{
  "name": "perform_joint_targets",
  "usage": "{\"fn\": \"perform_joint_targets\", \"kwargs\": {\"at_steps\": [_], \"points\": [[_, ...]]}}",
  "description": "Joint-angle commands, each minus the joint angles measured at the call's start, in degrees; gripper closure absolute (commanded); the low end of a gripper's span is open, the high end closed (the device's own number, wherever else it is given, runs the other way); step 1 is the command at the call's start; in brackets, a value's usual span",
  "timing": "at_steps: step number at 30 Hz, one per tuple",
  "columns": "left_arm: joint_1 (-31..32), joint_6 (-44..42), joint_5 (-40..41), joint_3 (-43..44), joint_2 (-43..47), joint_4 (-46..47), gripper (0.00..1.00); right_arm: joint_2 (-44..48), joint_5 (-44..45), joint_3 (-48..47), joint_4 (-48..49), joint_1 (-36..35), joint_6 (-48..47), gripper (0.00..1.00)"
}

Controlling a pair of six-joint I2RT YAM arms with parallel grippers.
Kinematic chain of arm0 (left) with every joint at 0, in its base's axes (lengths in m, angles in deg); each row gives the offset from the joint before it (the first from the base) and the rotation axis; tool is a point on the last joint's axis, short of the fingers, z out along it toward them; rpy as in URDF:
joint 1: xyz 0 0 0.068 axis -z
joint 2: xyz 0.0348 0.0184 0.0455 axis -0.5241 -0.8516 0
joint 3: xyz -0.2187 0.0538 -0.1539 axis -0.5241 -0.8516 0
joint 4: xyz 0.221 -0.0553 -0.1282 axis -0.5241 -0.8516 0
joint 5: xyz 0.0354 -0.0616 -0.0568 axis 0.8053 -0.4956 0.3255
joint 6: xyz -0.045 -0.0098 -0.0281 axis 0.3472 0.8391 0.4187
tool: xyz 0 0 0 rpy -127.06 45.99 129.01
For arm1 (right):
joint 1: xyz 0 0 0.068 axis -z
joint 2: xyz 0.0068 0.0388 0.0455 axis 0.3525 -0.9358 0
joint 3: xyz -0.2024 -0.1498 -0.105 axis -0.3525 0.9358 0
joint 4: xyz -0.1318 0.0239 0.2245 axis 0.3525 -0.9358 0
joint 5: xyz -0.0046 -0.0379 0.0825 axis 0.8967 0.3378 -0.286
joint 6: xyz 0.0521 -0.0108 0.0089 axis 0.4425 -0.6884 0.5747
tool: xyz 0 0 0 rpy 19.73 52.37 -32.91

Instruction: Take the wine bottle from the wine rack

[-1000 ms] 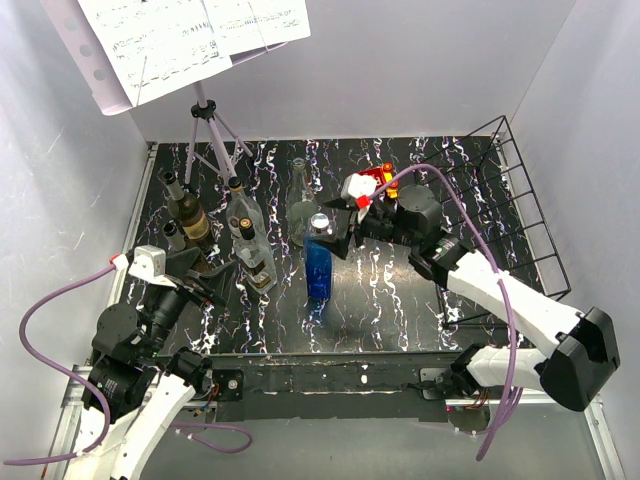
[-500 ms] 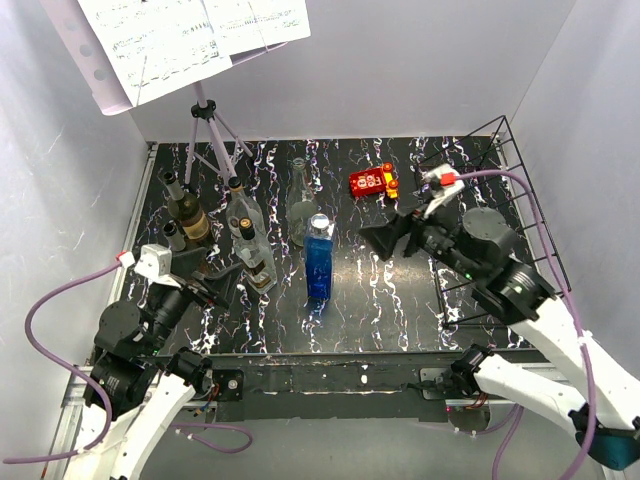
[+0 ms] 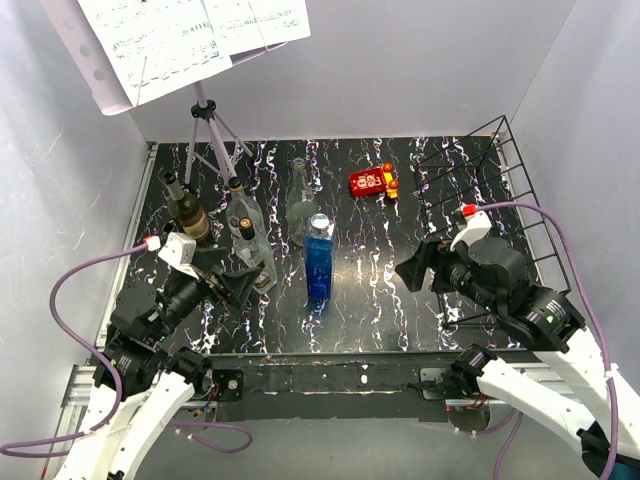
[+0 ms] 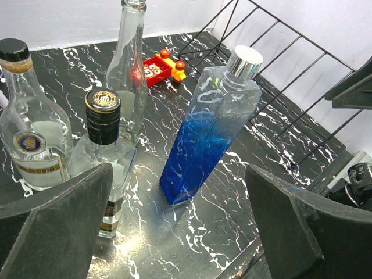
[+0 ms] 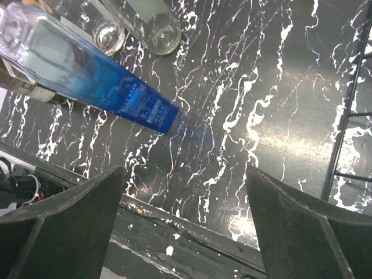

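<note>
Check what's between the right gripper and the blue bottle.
Only bare marbled tabletop between right gripper and blue bottle; top view shows it, right wrist view agrees.

Bare table (image 3: 372,275) lies between blue bottle (image 3: 318,265) and wine rack (image 3: 500,200).

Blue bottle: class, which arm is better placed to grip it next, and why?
Probably left: the left gripper is open and its wrist view frames the blue bottle centrally; the right gripper sees it off-corner.

Top external sits high at the near side and looks steeply down over the whole table (image 3: 380,290). Left wrist views low, close, oblique; right wrist looks close, near-vertical. All three share the blue bottle (image 3: 318,265).
</note>
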Motion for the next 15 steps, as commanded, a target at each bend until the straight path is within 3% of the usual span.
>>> {"fn": "perform_joint_targets", "kwargs": {"at_steps": [1, 15], "points": [[0.14, -0.17, -1.90, -0.43, -1.75, 1.54, 0.02, 2.71, 1.11, 1.49, -0.33, -0.17, 0.41, 0.07], [0.14, -0.09, -1.11, -0.52, -1.75, 1.54, 0.02, 3.42, 0.84, 1.58, 0.73, -0.17, -0.64, 0.07]]}}
